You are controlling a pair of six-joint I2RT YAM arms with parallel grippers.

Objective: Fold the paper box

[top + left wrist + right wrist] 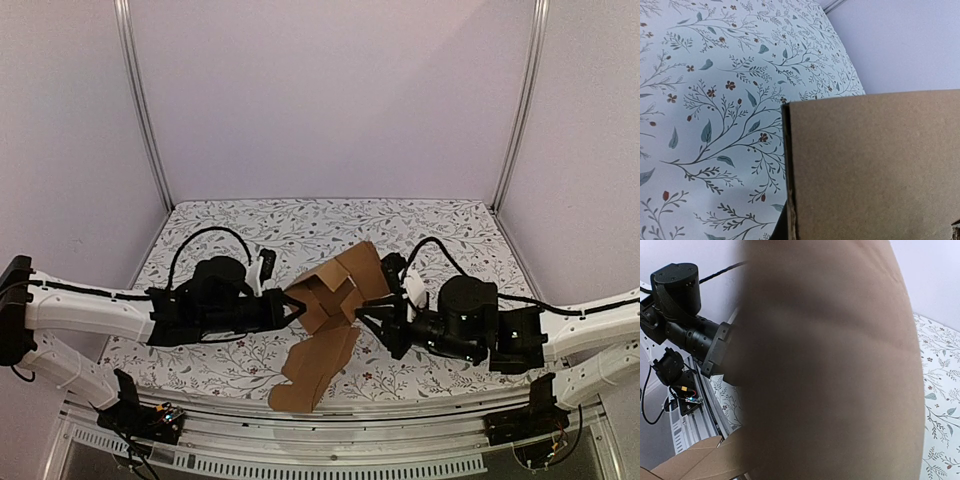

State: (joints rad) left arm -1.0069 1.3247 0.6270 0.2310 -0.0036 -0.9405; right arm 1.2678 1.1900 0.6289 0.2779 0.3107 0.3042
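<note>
The paper box [335,300] is a brown cardboard piece, partly folded, with raised panels in the middle of the table and a flat flap [312,372] reaching toward the front edge. My left gripper [296,305] meets the box's left edge and looks pinched on a panel. That panel [875,165] fills the lower right of the left wrist view, and only a dark sliver of finger [776,231] shows beside its edge. My right gripper [362,318] is against the box's right side. Blurred cardboard [830,370] covers the right wrist view and hides its fingers.
The table has a floral cloth [260,225] and is enclosed by white walls with metal posts [145,110] at the back corners. The left arm [687,325] shows in the right wrist view. A metal rail [320,425] runs along the front edge.
</note>
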